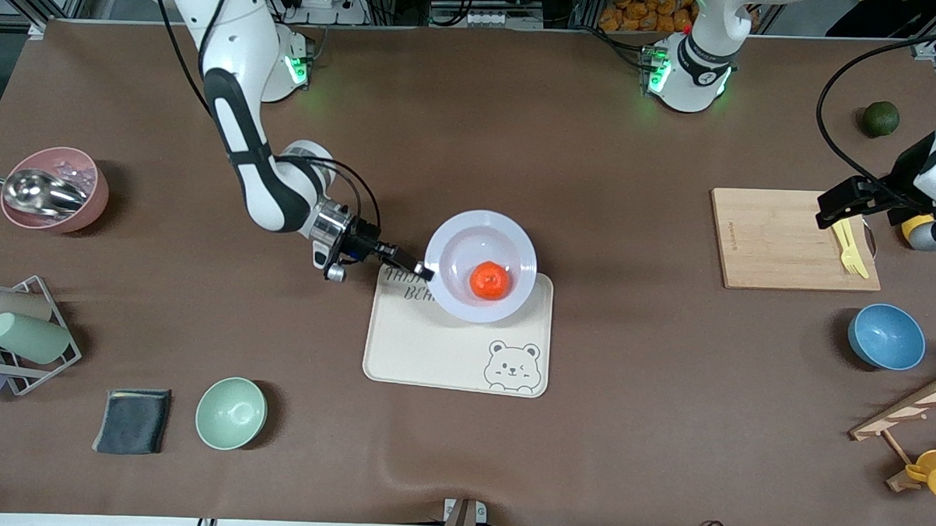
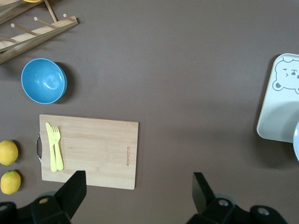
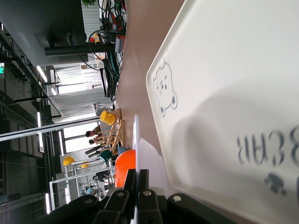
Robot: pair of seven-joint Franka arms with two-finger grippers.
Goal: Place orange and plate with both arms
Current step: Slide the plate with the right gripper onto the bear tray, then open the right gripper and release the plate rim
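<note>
Gripping the plate (image 1: 479,265) rim, the right hand (image 1: 423,272) must lower it, with the orange (image 1: 489,280), onto the tray (image 1: 434,347); the left hand (image 2: 135,184) waits wide open.

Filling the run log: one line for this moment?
right gripper: shut on plate rim, over tray | orange: in plate | left gripper: open, waiting

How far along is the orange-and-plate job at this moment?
Done: the orange sits in the plate. In hand: the right gripper is shut on the plate's rim, over the tray. Left: letting go. The left gripper waits open above the cutting board.
</note>
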